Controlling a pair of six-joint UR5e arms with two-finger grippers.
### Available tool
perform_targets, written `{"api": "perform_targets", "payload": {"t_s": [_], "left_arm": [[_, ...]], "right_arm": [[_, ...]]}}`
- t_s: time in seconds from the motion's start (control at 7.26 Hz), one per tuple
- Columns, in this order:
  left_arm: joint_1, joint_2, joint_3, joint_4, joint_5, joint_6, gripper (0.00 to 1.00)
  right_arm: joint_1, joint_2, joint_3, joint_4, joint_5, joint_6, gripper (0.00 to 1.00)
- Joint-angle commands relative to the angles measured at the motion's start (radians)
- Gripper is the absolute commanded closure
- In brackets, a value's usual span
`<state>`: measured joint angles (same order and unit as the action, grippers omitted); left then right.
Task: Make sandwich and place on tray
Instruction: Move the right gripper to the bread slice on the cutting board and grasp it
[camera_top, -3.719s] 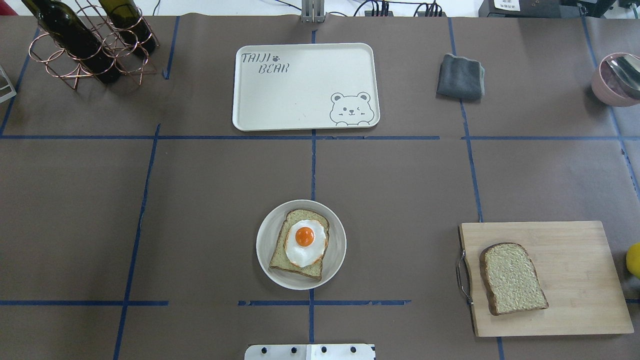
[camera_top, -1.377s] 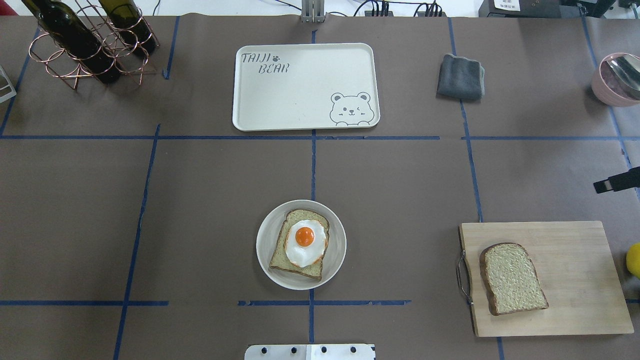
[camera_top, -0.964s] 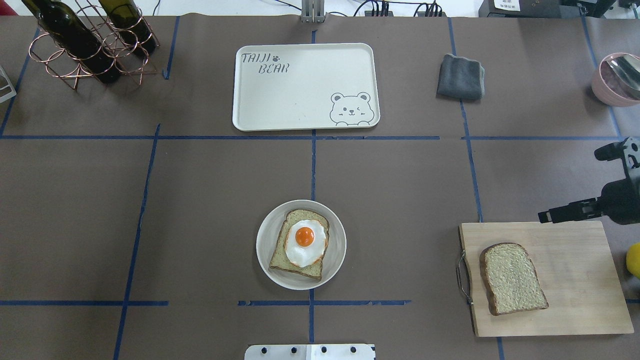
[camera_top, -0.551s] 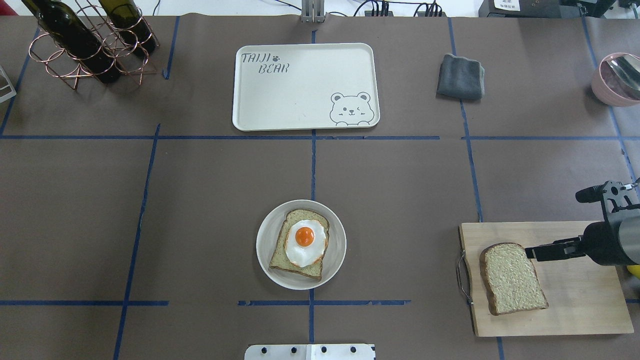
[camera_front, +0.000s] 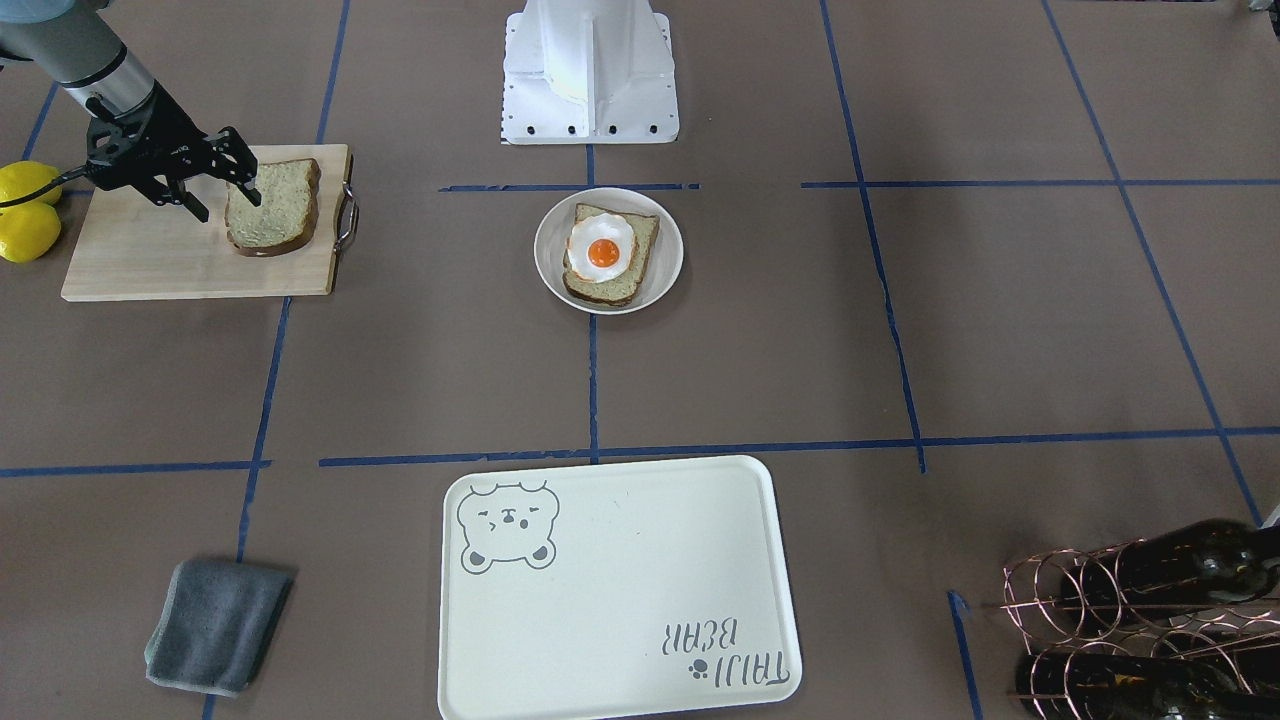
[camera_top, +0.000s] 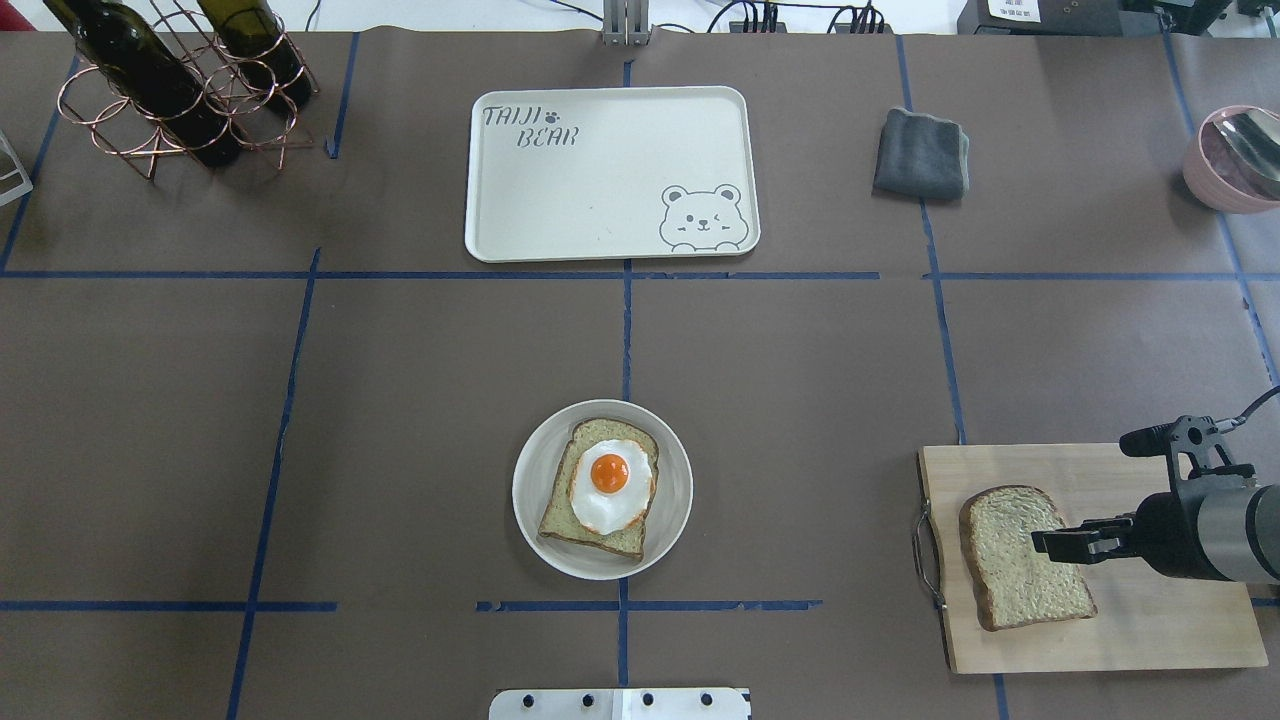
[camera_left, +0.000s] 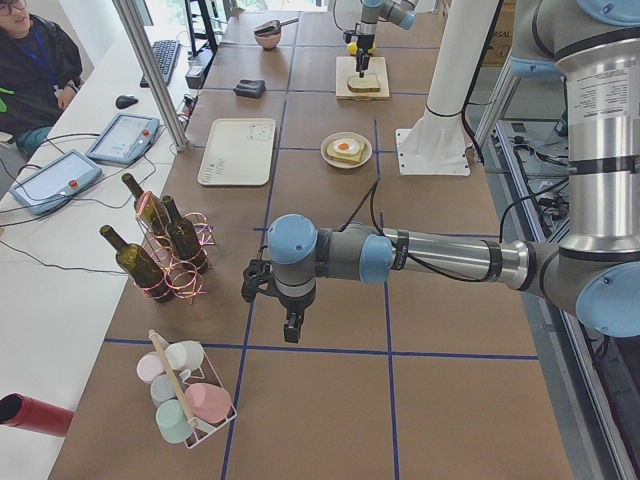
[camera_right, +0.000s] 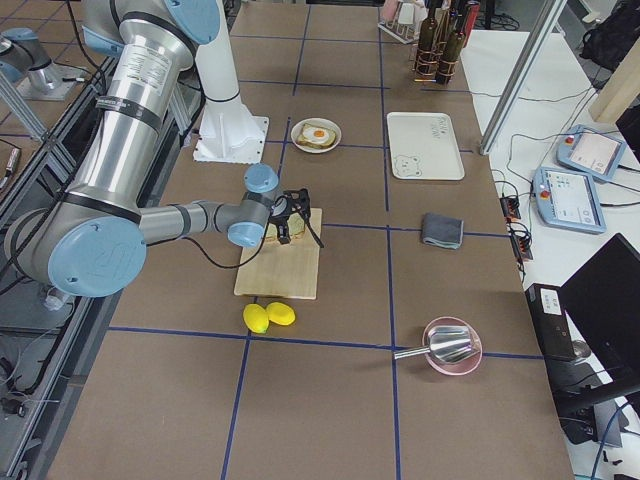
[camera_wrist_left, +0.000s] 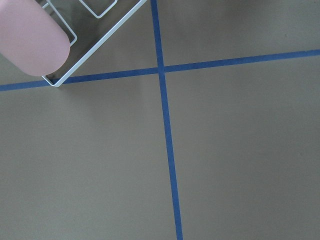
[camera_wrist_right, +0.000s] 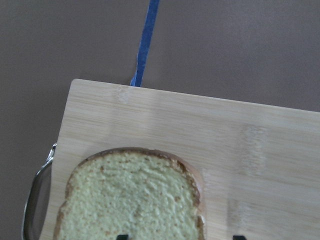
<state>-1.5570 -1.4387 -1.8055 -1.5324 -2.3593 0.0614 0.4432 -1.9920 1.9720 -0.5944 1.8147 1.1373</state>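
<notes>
the right gripper (camera_front: 227, 200) hangs spread wide over the loose bread slice (camera_top: 1005, 572), flat on the cutting board (camera_top: 1030, 462); the egg-topped slice (camera_top: 585, 536) sits on the plate (camera_top: 530, 510). the loose slice looks light and spongy, so pinch gently across its crusted edges.
</notes>
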Motion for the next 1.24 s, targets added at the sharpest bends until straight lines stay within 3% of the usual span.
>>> {"api": "perform_targets", "payload": {"t_s": [0.0,0.69,0.83,0.96,1.1], "left_arm": [[0.0,0.0,0.0,0.0,0.0,0.002,0.0],[0.0,-0.002,0.0,-0.002,0.0,0.0,0.0],[0.0,-0.002,0.0,0.0,0.0,0.0,0.0],[0.0,-0.002,0.0,0.0,0.0,0.0,0.0],[0.0,-0.002,0.0,0.0,0.0,0.0,0.0]], "right_arm": [[-0.003,-0.01,-0.005,0.002,0.0,0.001,0.34],[-0.023,-0.005,-0.013,0.002,0.003,0.001,0.41],[-0.03,-0.002,-0.013,0.002,0.003,0.001,0.57],[-0.037,-0.002,-0.013,0.002,0.003,0.001,0.82],[-0.037,-0.002,-0.012,0.002,0.005,0.001,1.0]]}}
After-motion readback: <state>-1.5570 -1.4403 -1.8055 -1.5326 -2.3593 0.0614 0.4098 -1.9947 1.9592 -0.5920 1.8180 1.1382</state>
